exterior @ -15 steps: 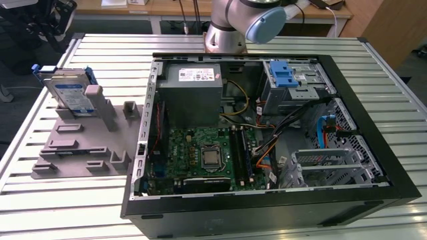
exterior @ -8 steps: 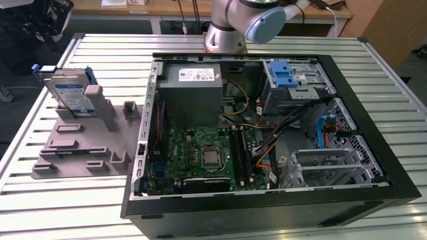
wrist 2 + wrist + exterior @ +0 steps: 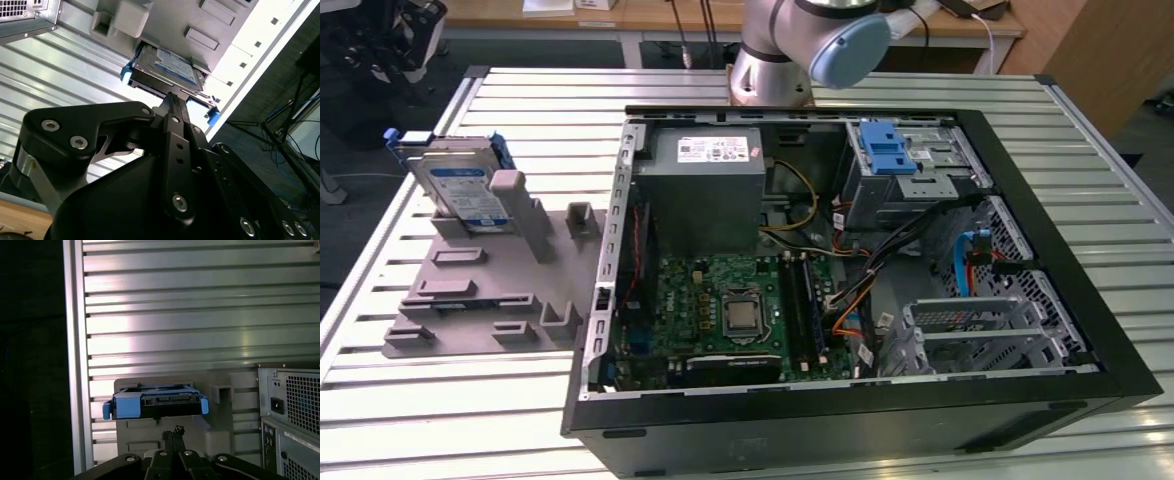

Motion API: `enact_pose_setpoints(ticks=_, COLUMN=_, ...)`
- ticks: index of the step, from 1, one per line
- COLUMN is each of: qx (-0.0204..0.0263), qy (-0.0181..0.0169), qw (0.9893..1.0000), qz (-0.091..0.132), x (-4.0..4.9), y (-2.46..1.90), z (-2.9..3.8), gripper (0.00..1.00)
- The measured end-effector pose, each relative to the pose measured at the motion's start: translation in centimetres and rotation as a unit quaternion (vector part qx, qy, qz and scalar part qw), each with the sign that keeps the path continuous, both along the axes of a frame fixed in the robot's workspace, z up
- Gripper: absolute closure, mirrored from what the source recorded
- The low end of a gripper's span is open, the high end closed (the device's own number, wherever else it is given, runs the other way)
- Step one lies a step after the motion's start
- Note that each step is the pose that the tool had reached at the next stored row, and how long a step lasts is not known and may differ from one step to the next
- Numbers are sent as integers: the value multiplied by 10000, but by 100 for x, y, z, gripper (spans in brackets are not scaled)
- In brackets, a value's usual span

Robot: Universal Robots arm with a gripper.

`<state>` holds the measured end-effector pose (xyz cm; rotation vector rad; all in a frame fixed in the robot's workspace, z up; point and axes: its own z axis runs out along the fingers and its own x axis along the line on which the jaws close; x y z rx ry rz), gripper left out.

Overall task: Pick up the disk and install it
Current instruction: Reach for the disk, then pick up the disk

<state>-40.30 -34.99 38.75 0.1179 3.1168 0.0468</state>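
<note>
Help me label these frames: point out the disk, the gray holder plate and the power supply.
disk [image 3: 459, 188]: exterior view, on its white-and-blue label.
gray holder plate [image 3: 520, 265]: exterior view, on a bare flat part.
power supply [image 3: 707, 205]: exterior view, on its gray face below the sticker.

Gripper [image 3: 172, 98] apart from disk [image 3: 172, 66], grey holder [image 3: 165, 17]

A ribbed aluminium table [image 3: 200, 315] spreads beneath and ahead of the gripper [image 3: 172, 431], its slats catching a bright patch of glare. Beyond the table edge near the gripper, the floor [image 3: 30, 365] is dark. In the exterior view a wooden workbench [image 3: 654, 15] stands behind the table, with a wooden panel [image 3: 1107, 50] at the exterior view's right.
</note>
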Motion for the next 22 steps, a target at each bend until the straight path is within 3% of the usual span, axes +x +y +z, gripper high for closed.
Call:
enact_pose_setpoints(ticks=12, qx=0, qy=0, qw=10000, qz=0, x=-277, y=30, z=-11, gripper=89)
enact_pose_setpoints(ticks=22, qx=0, qy=0, qw=10000, qz=0, x=-294, y=32, z=-11, gripper=89)
